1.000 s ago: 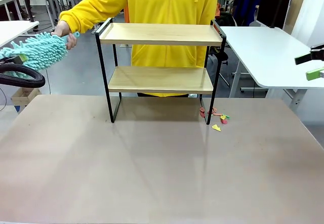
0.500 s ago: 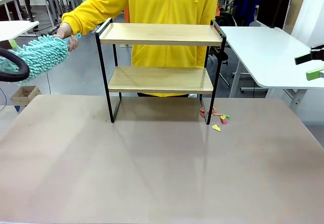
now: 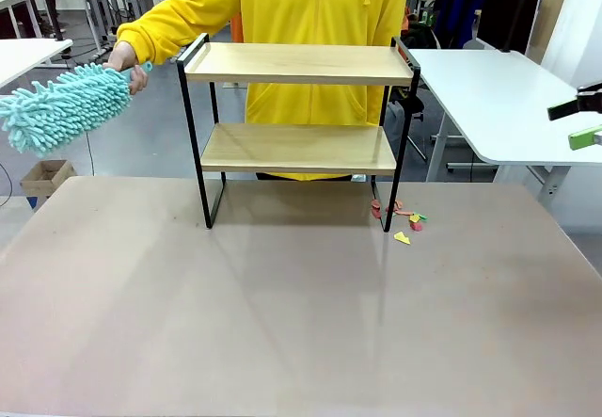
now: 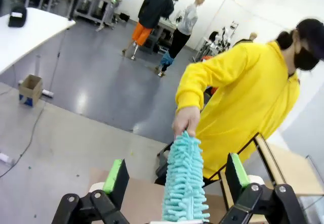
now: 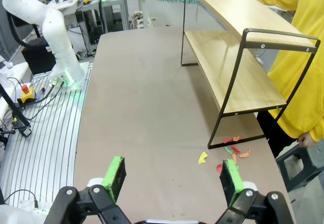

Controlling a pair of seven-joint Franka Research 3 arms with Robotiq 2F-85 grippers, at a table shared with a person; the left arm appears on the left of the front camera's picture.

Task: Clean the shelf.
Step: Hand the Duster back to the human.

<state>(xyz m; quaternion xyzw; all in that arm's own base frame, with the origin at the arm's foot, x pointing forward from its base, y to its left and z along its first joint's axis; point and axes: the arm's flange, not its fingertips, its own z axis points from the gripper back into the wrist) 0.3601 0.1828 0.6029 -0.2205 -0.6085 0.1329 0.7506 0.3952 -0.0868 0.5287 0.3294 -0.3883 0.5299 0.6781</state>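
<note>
Since the earlier frame, the left arm has left the front view. Shelf [image 3: 296, 106] stands on the table's [image 3: 301, 323] far half, long axis left-right, open side facing the robot. A hand [image 3: 123, 62] holds the duster [image 3: 61, 106] left of it. Left gripper [image 4: 174, 178] stands open, clear of the duster; right gripper [image 5: 172, 176] is open, empty.

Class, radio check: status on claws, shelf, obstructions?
Both claws open: left claw clear of duster, person's hand holding it. Shelf bare. Scraps by leg.
</note>
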